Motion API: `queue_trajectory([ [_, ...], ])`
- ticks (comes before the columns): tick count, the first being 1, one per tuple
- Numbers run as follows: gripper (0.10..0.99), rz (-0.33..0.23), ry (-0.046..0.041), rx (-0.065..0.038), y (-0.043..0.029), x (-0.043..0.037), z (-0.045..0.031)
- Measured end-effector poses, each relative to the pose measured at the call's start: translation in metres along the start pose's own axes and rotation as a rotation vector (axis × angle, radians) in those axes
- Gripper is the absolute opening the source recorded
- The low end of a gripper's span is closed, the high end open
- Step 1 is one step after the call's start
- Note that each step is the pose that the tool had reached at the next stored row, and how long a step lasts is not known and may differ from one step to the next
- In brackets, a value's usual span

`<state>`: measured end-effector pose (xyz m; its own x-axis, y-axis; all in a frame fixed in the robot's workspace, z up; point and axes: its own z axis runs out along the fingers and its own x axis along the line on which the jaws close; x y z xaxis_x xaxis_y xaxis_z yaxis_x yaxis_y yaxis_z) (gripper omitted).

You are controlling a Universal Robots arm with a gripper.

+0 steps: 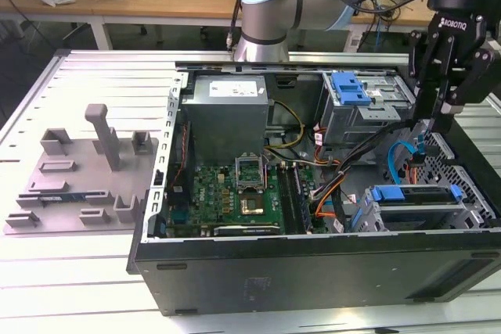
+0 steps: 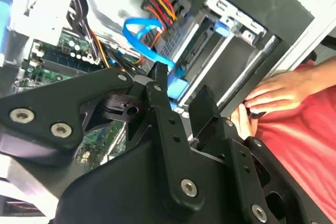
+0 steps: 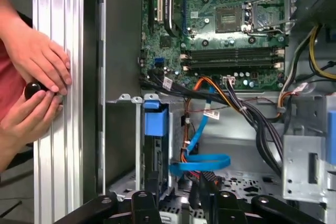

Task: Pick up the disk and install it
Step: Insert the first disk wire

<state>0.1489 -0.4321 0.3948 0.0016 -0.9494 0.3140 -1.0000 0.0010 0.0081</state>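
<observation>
One disk (image 1: 415,195), blue-framed, sat in a drive bay of the open computer case (image 1: 313,275), long axis nine-to-three in the exterior view; my gripper (image 1: 435,123), fingers (image 2: 163,108) apart and empty, hung at its one o'clock.

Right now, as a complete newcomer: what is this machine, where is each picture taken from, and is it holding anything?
The machine is a robot arm with a black gripper on its end; its two fingers stand apart, holding nothing. The exterior view looks on from off the arm; both wrist views ride on the arm. On the metal table lies an open computer case, with a grey fixture at the exterior view's left. The gripper hangs near the disk, a drive in a blue frame sitting in its bay. A person's hands rest at the table's edge, holding a small black object.
</observation>
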Motion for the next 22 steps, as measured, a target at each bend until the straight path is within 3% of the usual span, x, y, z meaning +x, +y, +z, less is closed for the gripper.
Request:
queue_trajectory([
  [2, 0.439, 0.0, 0.0001, 0.0, -0.005, -0.0044, -0.0015],
  [3, 0.439, 0.002, 0.0, -0.001, -0.011, -0.0049, -0.0014],
  [5, 0.439, 0.02, -0.0002, -0.007, -0.015, -0.0054, -0.0004],
  [6, 0.439, 0.03, -0.0002, -0.011, -0.0153, -0.0055, -0.0001],
  [7, 0.439, 0.065, -0.0004, -0.022, -0.0155, -0.0059, 0.001],
  [10, 0.439, 0.1, -0.0006, -0.034, -0.0185, -0.0068, 0.0036],
  [14, 0.439, 0.114, -0.001, -0.038, -0.0337, -0.0084, 0.0084],
  [15, 0.439, 0.127, -0.0009, -0.043, -0.0338, -0.0088, 0.0096],
  [18, 0.439, 0.21, -0.0013, -0.07, -0.0338, -0.0106, 0.015],
  [19, 0.439, 0.219, 0.0043, -0.072, -0.0349, -0.0109, 0.016],
  [22, 0.439, 0.224, 0.0397, -0.071, -0.0376, -0.0111, 0.0166],
])
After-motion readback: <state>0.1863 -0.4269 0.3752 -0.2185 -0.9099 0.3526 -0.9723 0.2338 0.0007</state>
